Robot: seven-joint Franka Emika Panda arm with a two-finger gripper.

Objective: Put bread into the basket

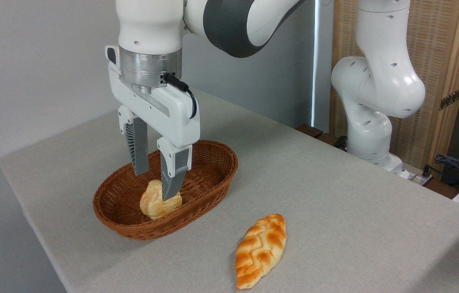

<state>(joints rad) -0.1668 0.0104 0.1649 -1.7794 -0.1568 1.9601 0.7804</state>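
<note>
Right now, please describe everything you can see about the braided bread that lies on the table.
The braided bread is a long, leaf-shaped loaf with pointed ends. Its crust looks glossy, golden-orange, with paler criss-cross grooves. It lies flat on the grey table, its long axis running from lower left to upper right, in front and to the right of the basket, clearly apart from it. Nothing touches it except the table; the gripper is over the basket, away from it.
</note>
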